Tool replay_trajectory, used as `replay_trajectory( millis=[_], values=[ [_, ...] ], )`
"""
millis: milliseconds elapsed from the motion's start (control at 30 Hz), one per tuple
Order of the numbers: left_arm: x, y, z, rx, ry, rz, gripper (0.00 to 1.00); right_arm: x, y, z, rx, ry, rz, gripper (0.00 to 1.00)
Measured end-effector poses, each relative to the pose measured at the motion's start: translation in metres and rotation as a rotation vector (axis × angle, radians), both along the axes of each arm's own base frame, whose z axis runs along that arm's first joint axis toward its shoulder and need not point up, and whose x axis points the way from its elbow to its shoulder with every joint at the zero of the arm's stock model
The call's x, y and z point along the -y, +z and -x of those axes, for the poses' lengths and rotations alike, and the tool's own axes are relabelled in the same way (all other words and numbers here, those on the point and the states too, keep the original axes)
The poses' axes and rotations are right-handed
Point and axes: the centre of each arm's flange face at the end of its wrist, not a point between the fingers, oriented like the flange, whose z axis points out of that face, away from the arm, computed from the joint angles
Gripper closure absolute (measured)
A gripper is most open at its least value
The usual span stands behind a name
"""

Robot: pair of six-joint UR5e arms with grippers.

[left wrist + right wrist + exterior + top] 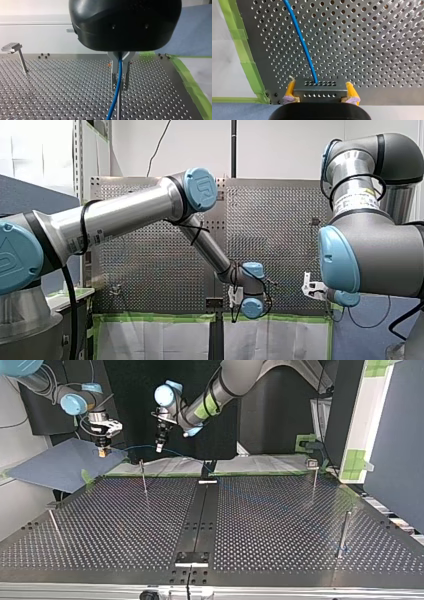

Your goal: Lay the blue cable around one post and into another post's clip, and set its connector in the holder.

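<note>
The perforated steel bench (pixel 280 525) fills the lower two thirds of the top view, and a black rail (pixel 200 510) runs down its middle. My left arm (pixel 125 215) crosses the front view from the left edge to the centre. The blue cap (pixel 201 187) on its elbow carries a raised UR mark. My right arm (pixel 375 255) bulks at that view's right, and the print on the white label (pixel 356 200) on its upper joint is too small to read.

A blue cloth (pixel 55 467) lies at the top view's left, off the bench's far corner. Green tape (pixel 160 318) edges the bench.

Four thin posts stand on the bench in the top view:
- the upper-left post (pixel 144 480)
- the upper-right post (pixel 314 477), which has a clip head
- the right post (pixel 343 532)
- the left post (pixel 56 527)

The blue cable (pixel 119 72) hangs in the air at the top view's upper left, strung between the two pincers above the bench's far edge.

My left pincer (pixel 120 87), black with metal fingers, has them drawn nearly together with the cable running down between them.

My right pincer (pixel 321 93) is closed on the grey metal connector (pixel 319 85), one yellow pad against each side. The cable leaves the connector's perforated face and runs away over the bench.
</note>
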Motion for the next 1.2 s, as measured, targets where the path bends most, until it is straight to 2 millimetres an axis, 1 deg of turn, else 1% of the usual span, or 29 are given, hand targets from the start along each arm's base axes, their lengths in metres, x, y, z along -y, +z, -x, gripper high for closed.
replay_trajectory(
  millis=[200, 567, 667, 967, 1200],
  values=[
    [0.003, 0.001, -0.006, -0.004, -0.006, 0.024, 1.0, 0.004, 0.002, 0.002, 0.003, -0.005, -0.003, 1.0],
    [0.003, 0.006, -0.016, -0.004, -0.015, 0.049, 1.0, 0.027, 0.014, 0.006, 0.017, -0.01, 0.017, 1.0],
    [0.004, 0.007, -0.018, -0.006, -0.018, 0.049, 1.0, 0.031, 0.016, 0.008, 0.018, -0.014, 0.022, 1.0],
    [0.006, 0.008, -0.019, -0.006, -0.044, 0.048, 1.0, 0.034, 0.017, 0.01, 0.016, -0.016, 0.037, 1.0],
    [0.007, 0.009, -0.02, -0.006, -0.057, 0.057, 1.0, 0.034, 0.018, 0.006, 0.016, 0.003, 0.043, 1.0]
  ],
)
